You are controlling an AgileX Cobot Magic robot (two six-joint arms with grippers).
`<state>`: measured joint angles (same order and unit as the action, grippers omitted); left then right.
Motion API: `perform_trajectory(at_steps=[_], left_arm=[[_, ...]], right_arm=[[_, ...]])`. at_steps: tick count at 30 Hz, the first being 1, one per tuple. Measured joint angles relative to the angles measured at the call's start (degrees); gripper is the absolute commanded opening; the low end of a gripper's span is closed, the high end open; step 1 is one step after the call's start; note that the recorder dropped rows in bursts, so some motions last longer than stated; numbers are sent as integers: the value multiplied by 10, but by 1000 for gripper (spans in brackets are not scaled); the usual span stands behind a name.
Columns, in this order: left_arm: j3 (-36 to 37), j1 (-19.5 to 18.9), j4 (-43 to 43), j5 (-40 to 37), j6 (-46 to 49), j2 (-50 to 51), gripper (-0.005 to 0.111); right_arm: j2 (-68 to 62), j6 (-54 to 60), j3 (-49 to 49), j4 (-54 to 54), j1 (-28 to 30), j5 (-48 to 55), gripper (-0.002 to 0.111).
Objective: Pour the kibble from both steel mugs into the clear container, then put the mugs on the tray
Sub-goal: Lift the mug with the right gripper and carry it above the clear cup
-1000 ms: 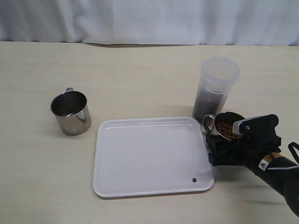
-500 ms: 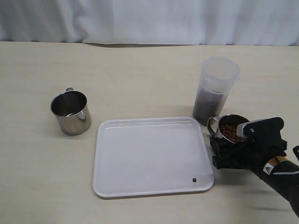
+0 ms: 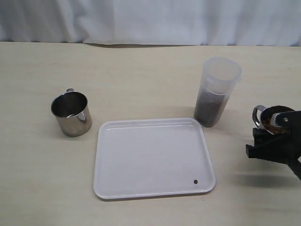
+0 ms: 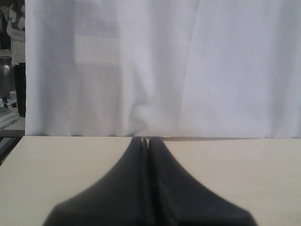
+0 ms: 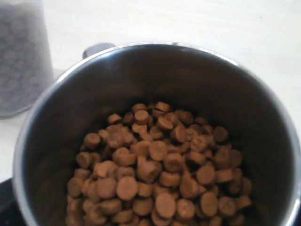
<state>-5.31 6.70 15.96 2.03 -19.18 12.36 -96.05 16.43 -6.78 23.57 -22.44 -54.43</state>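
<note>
Seen from my remote station, left to right: the left end effector (image 4: 147, 146) is held well above the pale desk (image 4: 254, 165), its two dark fingers pressed flat together with nothing between them, facing a white curtain (image 4: 164, 70). In the exterior view, the left steel mug (image 3: 71, 113) stands upright on the desk, handle turned toward the curtain, bare metal showing inside, just beside the tray's left edge but not touching it. The white tray (image 3: 141, 155) lies flat at the middle, with a single stray pellet (image 3: 195, 181) near its front right corner. Behind that corner the clear container (image 3: 217, 92) stands upright on the desk, touching or nearly touching the tray's rim, its lower half dark with kibble (image 3: 209, 106). Farthest right, apart from the container, the right end effector (image 3: 269, 137) is clenched around the right steel mug (image 3: 270, 117), which I am holding upright. My right wrist camera looks straight down into this mug, where brown pellets (image 5: 155, 183) cover the bottom, well below the rim.
</note>
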Motion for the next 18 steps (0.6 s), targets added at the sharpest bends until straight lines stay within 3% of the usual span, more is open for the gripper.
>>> perform_trajectory(at_steps=[3,7,14,18], left_arm=[[0,0,0,0,0,0,0],[0,0,0,0,0,0,0],[0,0,0,0,0,0,0],[0,0,0,0,0,0,0]], right_arm=[[61,122,-67,60,1,142,5],[112,253,-121,141,1,237,5],[167,542,-232,368,43,386,5],[176,683,-267,472,59,407,5]])
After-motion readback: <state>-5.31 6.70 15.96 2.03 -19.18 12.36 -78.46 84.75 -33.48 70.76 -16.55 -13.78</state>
